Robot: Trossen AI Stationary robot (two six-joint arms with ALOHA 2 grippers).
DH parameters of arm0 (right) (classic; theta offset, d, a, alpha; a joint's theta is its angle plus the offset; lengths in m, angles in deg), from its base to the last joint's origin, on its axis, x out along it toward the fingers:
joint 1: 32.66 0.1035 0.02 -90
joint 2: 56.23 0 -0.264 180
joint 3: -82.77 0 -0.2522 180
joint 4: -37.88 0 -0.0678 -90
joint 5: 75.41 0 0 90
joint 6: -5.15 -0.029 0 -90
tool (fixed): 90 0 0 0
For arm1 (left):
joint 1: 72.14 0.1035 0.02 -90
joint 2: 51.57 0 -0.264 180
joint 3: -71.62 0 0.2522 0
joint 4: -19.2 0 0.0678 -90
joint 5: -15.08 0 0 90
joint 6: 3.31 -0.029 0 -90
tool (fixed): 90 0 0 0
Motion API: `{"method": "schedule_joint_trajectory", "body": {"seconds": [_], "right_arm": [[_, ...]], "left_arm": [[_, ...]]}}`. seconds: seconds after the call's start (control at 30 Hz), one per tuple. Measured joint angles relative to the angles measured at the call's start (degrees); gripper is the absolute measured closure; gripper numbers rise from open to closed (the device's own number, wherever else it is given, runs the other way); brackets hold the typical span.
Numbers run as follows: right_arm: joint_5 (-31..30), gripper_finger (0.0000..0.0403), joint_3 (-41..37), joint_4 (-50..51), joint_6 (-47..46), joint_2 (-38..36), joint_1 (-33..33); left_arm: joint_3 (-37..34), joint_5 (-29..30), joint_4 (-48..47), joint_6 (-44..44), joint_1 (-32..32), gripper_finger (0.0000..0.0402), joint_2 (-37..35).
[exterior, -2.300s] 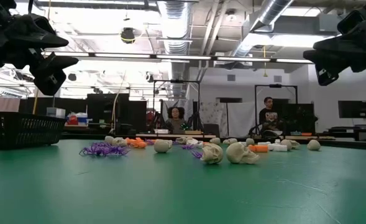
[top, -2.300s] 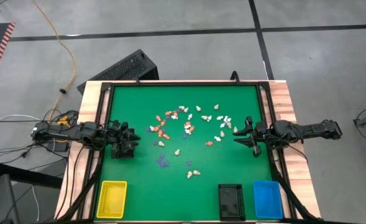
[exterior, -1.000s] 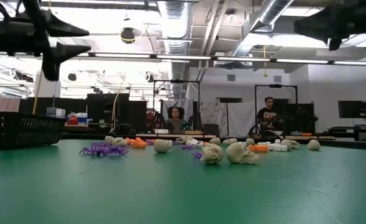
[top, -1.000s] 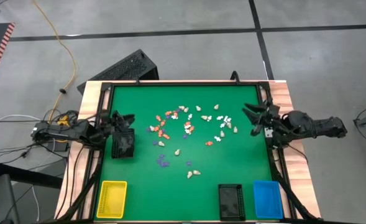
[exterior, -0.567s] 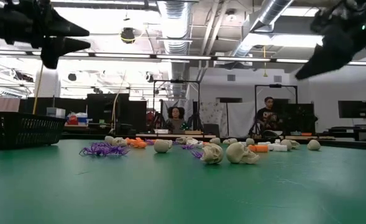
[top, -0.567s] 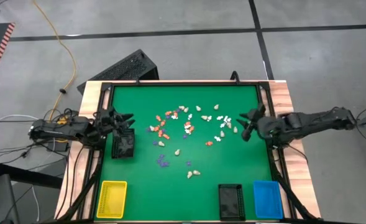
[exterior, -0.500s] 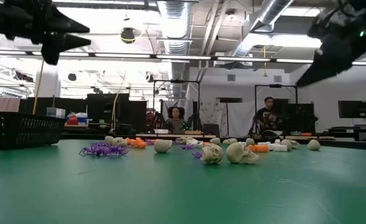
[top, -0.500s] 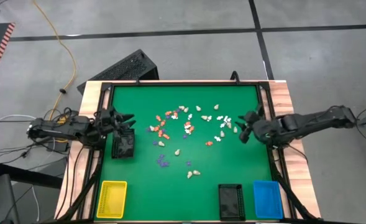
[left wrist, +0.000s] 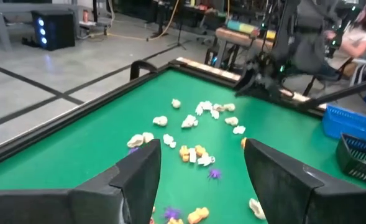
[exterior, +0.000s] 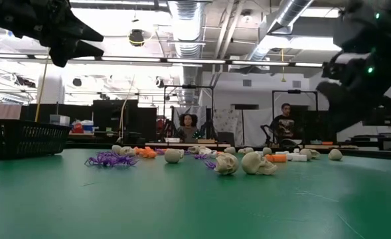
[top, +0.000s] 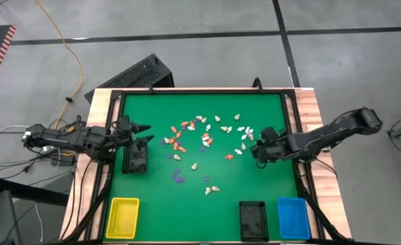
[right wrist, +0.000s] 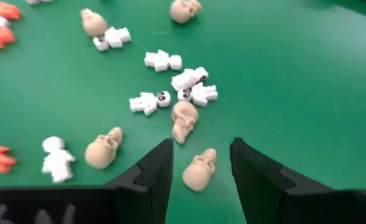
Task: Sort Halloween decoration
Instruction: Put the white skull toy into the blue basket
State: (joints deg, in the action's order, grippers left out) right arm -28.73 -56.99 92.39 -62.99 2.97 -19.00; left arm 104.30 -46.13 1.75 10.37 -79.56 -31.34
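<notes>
The Halloween decoration is many tiny figurines scattered over the middle of the green mat. There are orange-red ones, white ones, cream skulls and purple ones, all lying on the mat. My right gripper is open above the right part of the cluster. In the right wrist view its fingers stand on either side of a cream skull without touching it. My left gripper is open and empty, raised over the mat's left side.
A black mesh basket stands on the mat below my left gripper. A yellow tray, a black tray and a blue tray stand along the near edge. A raised black frame rims the mat.
My right gripper has gone down toward the right part of the figurine cluster. It has tipped so its fingers point more downward. It stays open. The figurines have not moved.
</notes>
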Motion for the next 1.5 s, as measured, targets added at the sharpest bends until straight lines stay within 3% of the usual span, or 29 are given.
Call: {"method": "schedule_joint_trajectory", "body": {"seconds": [0.33,0.67,0.83,1.07,1.33,1.5], "right_arm": [[-7.7,0.0242,0.0,-1.0,-15.8,18.7,5.3],[-10.0,0.0243,0.1,-8.7,-21.1,32.7,5.5],[-9.7,0.025,0.2,-9.7,-29.0,38.1,6.0],[-10.1,0.0311,0.1,-9.2,-35.3,39.9,7.3],[-10.1,0.0311,0.3,-8.8,-39.0,39.9,7.3],[-8.0,0.0313,3.1,-1.7,-39.8,36.4,7.3]], "left_arm": [[0.0,-0.2,0.1,0.1,0.0,0.018,0.0],[0.0,0.0,0.1,0.0,0.0,0.0181,0.0],[0.0,0.0,0.0,0.0,0.0,0.0181,0.0],[0.0,0.1,-1.1,0.0,0.0,0.0181,0.0],[0.0,0.1,-1.9,0.1,0.0,0.0181,0.0],[0.0,-0.1,-2.0,0.3,0.0,0.0181,0.0]]}}
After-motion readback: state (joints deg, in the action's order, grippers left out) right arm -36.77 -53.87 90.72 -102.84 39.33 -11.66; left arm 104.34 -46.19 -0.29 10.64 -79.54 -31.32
